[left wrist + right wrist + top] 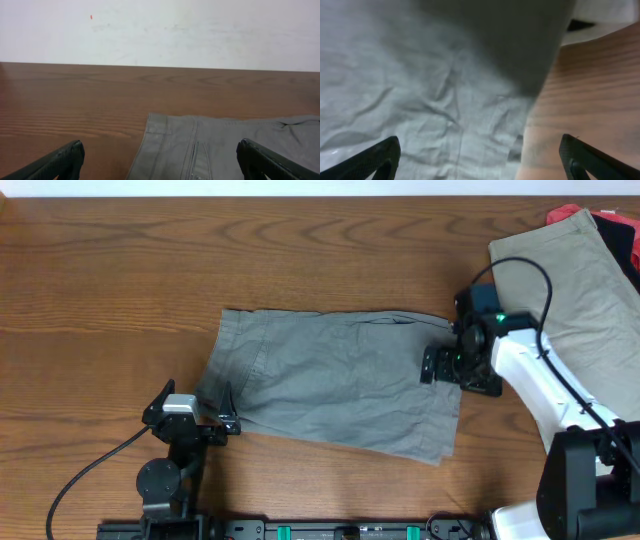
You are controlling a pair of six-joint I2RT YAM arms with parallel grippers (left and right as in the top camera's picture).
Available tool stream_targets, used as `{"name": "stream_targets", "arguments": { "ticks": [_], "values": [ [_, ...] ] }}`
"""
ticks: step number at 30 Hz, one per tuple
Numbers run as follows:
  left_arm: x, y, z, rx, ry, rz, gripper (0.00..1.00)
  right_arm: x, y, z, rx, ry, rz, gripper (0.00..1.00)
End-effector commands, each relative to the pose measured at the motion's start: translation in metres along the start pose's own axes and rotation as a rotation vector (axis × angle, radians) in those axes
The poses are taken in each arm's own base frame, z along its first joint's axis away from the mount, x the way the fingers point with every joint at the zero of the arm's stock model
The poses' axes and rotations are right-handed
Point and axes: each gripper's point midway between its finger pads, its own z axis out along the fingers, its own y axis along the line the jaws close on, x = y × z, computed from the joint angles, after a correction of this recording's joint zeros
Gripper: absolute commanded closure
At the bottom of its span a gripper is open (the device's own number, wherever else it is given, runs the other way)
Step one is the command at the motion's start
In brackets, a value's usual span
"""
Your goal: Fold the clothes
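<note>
Grey shorts (335,380) lie folded flat in the middle of the wooden table. My left gripper (196,412) is open and empty at their lower left corner; its wrist view shows the shorts' waistband and fly (200,145) between the spread fingers (160,165). My right gripper (432,365) is open just above the shorts' right edge, holding nothing. The right wrist view shows wrinkled grey cloth (420,100) under the fingers (480,160) and bare wood to the right.
A pile of other clothes, a khaki garment (575,275) on top with red and dark items (615,225) behind, sits at the table's far right. The right arm's white body (545,380) lies beside it.
</note>
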Motion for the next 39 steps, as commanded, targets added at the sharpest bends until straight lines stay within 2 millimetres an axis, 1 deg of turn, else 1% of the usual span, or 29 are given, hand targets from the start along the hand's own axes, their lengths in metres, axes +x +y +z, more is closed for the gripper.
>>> {"name": "stream_targets", "arguments": {
  "ticks": [1,3,4,6,8,9,15,18,19,22,23,25,28,32,35,36,37,38,39],
  "values": [
    [0.015,-0.002,0.001,0.012,0.044,0.001,0.02,0.011,-0.006,0.018,-0.003,0.025,0.056,0.01],
    [0.015,-0.002,0.001,0.012,0.044,0.001,0.02,0.013,-0.008,0.027,-0.007,0.016,0.058,0.01],
    [0.015,-0.002,0.001,0.012,0.044,0.001,0.02,0.014,-0.008,0.03,-0.013,0.012,0.058,0.02],
    [0.015,-0.002,0.001,0.012,0.044,0.001,0.02,0.015,-0.005,0.036,-0.038,0.008,0.058,0.12],
    [0.015,-0.002,0.001,0.012,0.044,0.001,0.02,0.016,-0.004,0.039,-0.048,0.004,0.07,0.26],
    [0.015,-0.002,0.001,0.012,0.044,0.001,0.02,0.016,-0.004,0.041,-0.049,0.0,0.078,0.31],
    [0.015,-0.002,0.001,0.012,0.044,0.001,0.02,0.008,-0.001,0.043,-0.066,-0.038,0.08,0.66],
    [0.015,-0.002,0.001,0.012,0.044,0.001,0.02,0.004,0.001,0.042,-0.074,-0.057,0.08,0.78],
    [0.015,-0.002,0.001,0.012,0.044,0.001,0.02,0.001,0.001,0.042,-0.077,-0.066,0.08,0.79],
    [0.015,-0.002,0.001,0.012,0.044,0.001,0.02,-0.009,0.005,0.041,-0.091,-0.107,0.076,0.72],
    [0.015,-0.002,0.001,0.012,0.044,0.001,0.02,-0.013,0.004,0.04,-0.09,-0.124,0.076,0.71],
    [0.015,-0.002,0.001,0.012,0.044,0.001,0.02,-0.024,0.0,0.039,-0.071,-0.172,0.084,0.72],
    [0.015,-0.002,0.001,0.012,0.044,0.001,0.02,-0.038,-0.003,0.036,-0.071,-0.228,0.096,0.78],
    [0.015,-0.002,0.001,0.012,0.044,0.001,0.02,-0.058,-0.003,0.029,-0.093,-0.299,0.11,0.76],
    [0.015,-0.002,0.001,0.012,0.044,0.001,0.02,-0.069,-0.003,0.022,-0.102,-0.333,0.109,0.76],
    [0.015,-0.002,0.001,0.012,0.044,0.001,0.02,-0.072,-0.003,0.019,-0.103,-0.336,0.11,0.73],
    [0.015,-0.002,0.001,0.012,0.044,0.001,0.02,-0.074,-0.003,0.016,-0.101,-0.335,0.112,0.67],
    [0.015,-0.002,0.001,0.012,0.044,0.001,0.02,-0.075,-0.003,0.013,-0.098,-0.331,0.111,0.6],
    [0.015,-0.002,0.001,0.012,0.044,0.001,0.02,-0.079,-0.003,0.007,-0.095,-0.334,0.095,0.55]
  ]
}}
